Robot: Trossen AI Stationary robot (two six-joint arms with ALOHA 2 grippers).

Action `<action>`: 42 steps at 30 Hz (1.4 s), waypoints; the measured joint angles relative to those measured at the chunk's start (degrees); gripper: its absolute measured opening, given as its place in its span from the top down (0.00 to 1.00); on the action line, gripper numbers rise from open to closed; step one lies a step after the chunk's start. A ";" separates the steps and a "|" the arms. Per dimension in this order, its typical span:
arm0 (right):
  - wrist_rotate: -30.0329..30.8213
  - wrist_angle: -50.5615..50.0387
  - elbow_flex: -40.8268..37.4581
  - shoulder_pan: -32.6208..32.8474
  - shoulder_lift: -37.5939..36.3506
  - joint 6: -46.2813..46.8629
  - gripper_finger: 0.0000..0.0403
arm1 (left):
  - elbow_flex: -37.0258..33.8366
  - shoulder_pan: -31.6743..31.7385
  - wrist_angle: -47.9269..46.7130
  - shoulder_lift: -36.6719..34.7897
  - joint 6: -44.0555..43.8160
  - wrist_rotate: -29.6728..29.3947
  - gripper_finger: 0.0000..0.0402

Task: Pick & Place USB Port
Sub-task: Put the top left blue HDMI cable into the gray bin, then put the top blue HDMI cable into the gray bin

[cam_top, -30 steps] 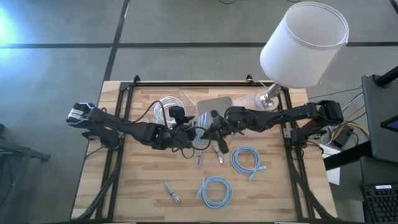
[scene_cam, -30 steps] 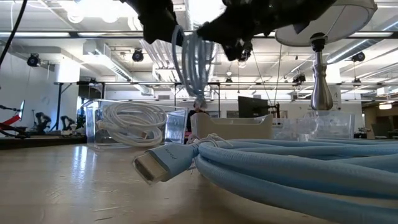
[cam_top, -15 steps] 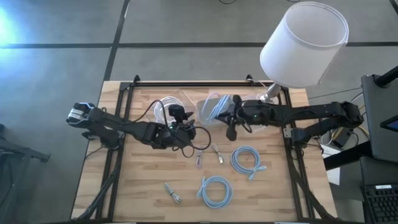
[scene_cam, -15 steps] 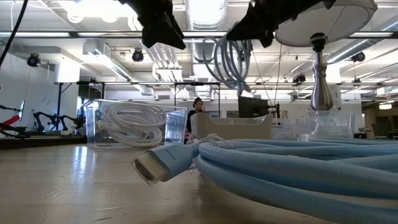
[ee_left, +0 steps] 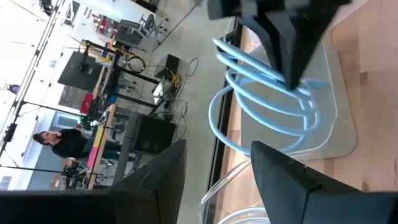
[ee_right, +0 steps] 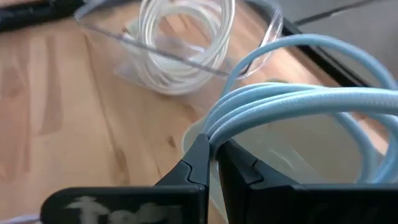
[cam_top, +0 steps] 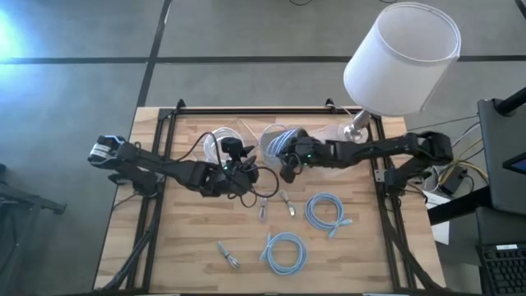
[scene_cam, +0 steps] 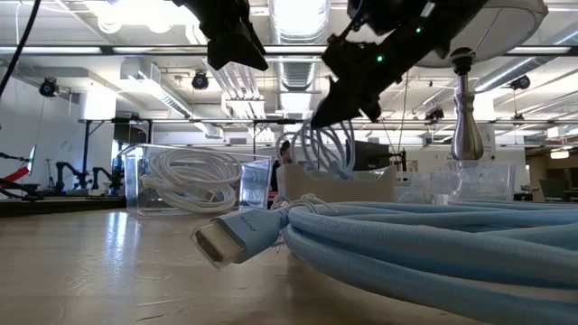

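Right gripper (cam_top: 285,161) reaching in toward table centre, fingers (ee_right: 199,163) pinched together on a coiled light-blue cable (ee_right: 298,102). Coil hangs off the fingertips, its lower loops dipping into the shallow grey tray (ee_right: 311,152) directly under and ahead of the gripper; whether they touch the tray floor I can't tell. Just past the tray from the gripper, a clear bin (cam_top: 220,140) holding a white cable coil (ee_right: 180,46).

Left gripper (cam_top: 244,173) close beside the right one, raised off the table, fingers (ee_left: 283,180) apart and holding nothing.

Nearer the front edge from both grippers: two more light-blue cable coils (cam_top: 325,210) flat on the wooden table (cam_top: 189,238), plus a few small loose connectors (cam_top: 230,256)

Lamp (cam_top: 399,62) at the far right corner
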 joint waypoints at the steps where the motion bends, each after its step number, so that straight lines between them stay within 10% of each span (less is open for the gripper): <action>1: 0.47 0.04 0.44 -0.02 1.02 0.00 0.97 | 0.00 0.00 0.01 0.00 -0.04 0.00 0.54; 7: 9.39 0.05 3.06 -0.68 5.87 0.09 0.97 | 0.00 0.00 -0.17 0.00 -0.15 0.02 0.54; 23: 3.65 -17.37 15.18 -1.27 13.55 -3.09 0.73 | 0.00 0.10 -0.52 0.00 -0.38 0.02 0.54; 42: -0.61 -42.75 16.55 3.76 0.13 -3.50 0.61 | -0.08 0.38 -15.15 -3.41 -18.29 4.18 0.54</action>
